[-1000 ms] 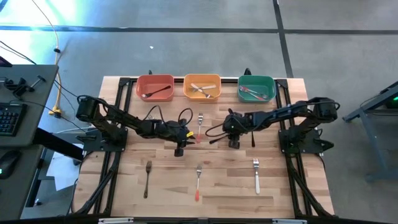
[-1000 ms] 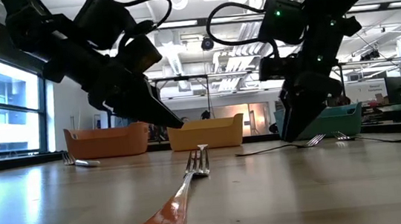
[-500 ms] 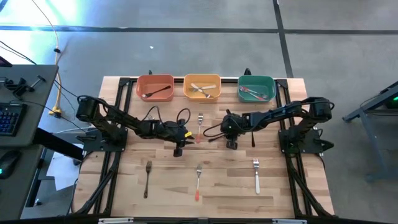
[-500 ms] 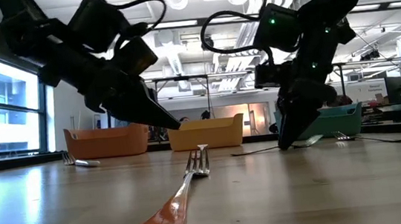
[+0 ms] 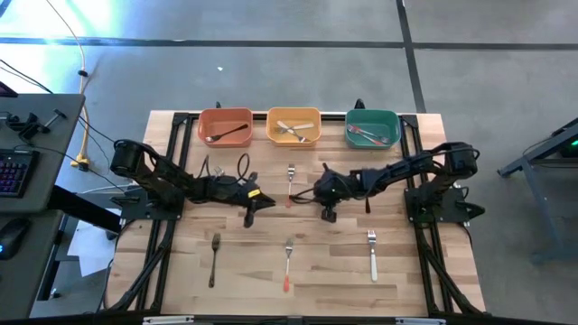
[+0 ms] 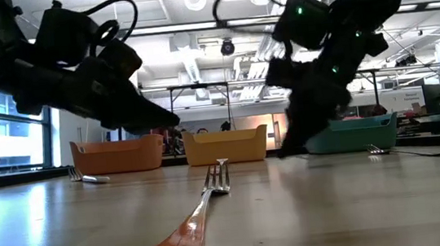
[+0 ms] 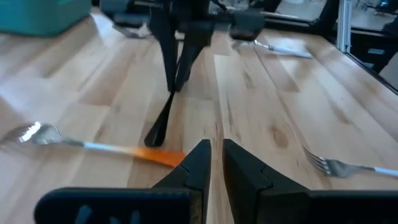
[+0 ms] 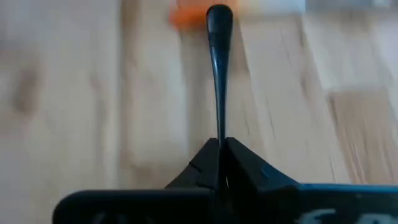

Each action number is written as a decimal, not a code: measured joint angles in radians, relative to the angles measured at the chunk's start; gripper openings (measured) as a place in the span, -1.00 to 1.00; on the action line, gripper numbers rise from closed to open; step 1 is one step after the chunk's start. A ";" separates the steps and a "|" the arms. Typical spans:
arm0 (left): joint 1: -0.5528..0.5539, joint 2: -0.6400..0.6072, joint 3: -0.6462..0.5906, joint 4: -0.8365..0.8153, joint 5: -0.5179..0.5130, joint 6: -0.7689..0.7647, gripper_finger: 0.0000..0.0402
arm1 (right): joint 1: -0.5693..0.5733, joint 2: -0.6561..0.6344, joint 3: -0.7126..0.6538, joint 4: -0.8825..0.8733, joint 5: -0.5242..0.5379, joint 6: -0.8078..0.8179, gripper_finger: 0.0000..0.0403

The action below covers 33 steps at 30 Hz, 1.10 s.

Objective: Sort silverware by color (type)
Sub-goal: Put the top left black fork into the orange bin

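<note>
My right gripper (image 5: 327,213) stands a little right of the table's middle, shut on a slim dark fork (image 8: 217,74). The fork's handle runs out ahead of the fingers, and its free end (image 7: 155,134) is beside the orange handle of a red-handled fork (image 5: 290,185) lying flat on the table. My left gripper (image 5: 250,209) hangs a little to the left of that. Its fingers (image 7: 200,163) are almost together with nothing between them. Flat near the front edge lie a dark fork (image 5: 214,257), a red-handled fork (image 5: 287,263) and a white fork (image 5: 372,255). My right gripper pinches the dark fork between its two fingers at the end away from the handle's tip (image 8: 219,135); the fingers themselves hide that part. They slant down from the table's right, roughly in line with the fork. The fork tilts down from them. Whether the handle's tip touches the wood, I cannot tell.
Along the far edge stand a red bin (image 5: 225,116) with a dark fork, an orange bin (image 5: 293,114) with light forks and a green bin (image 5: 372,116) with red-handled forks. Another dark fork (image 5: 368,200) lies by the right arm. Bare wood lies between the arms and the front forks.
My right gripper has shut on the dark fork, raised its held end off the table and carried it a little toward the table's left. My left gripper has risen and drawn back toward the table's left.
</note>
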 joint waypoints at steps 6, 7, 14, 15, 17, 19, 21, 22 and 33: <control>0.000 0.000 -0.020 -0.003 0.001 -0.011 -0.73 | 0.048 -0.001 0.001 0.163 0.064 0.042 -1.00; 0.000 0.000 -0.020 0.000 0.001 -0.011 -0.71 | 0.058 -0.002 0.002 0.186 0.082 0.048 -1.00; 0.000 0.000 -0.004 0.052 0.000 -0.002 -0.53 | 0.123 -0.004 0.002 0.424 0.222 0.037 -1.00; 0.000 0.000 0.002 0.076 -0.005 -0.009 -0.50 | 0.132 -0.004 0.002 0.469 0.233 0.027 -1.00; 0.000 0.000 0.014 0.133 -0.007 -0.015 -0.43 | 0.153 -0.005 0.004 0.555 0.257 -0.007 -1.00; -0.005 0.000 0.015 0.210 0.000 -0.003 -0.35 | 0.177 -0.006 0.004 0.630 0.281 -0.044 -1.00; -0.017 0.000 0.016 0.306 0.014 0.032 -0.28 | 0.199 -0.006 0.004 0.694 0.308 -0.082 -1.00; -0.023 0.000 0.016 0.346 0.020 0.048 -0.25 | 0.208 -0.006 0.004 0.720 0.319 -0.096 -1.00; -0.056 0.000 0.031 0.543 0.024 0.155 -0.12 | 0.244 -0.007 0.004 0.845 0.357 -0.172 -1.00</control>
